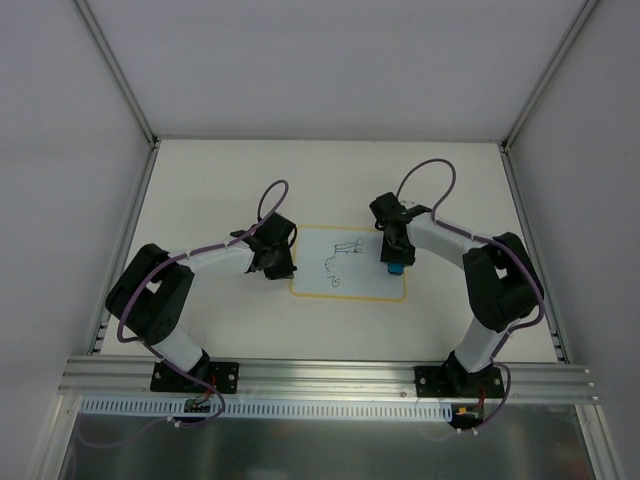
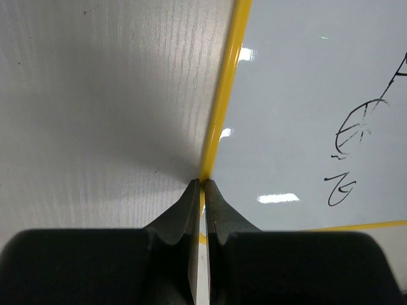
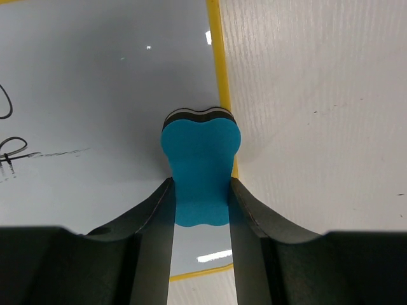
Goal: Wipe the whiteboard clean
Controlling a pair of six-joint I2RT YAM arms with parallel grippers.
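We see the whiteboard (image 1: pixel 372 282) lying flat near the middle of the worktop (image 1: pixel 220 180), with a black sketch (image 1: pixel 340 262) on it. The left gripper (image 2: pixel 201 184) has its fingers together, with the tips at the board's left yellow edge. The right gripper (image 3: pixel 200 190) is clamped on a blue eraser (image 3: pixel 200 143) at the board's right edge.

The whiteboard (image 1: pixel 368 282), a small white rectangle with rounded corners and a thin yellow border, lies flat at the middle of the surface (image 1: pixel 330 185); a black line sketch (image 1: pixel 337 266) marks its centre-left part
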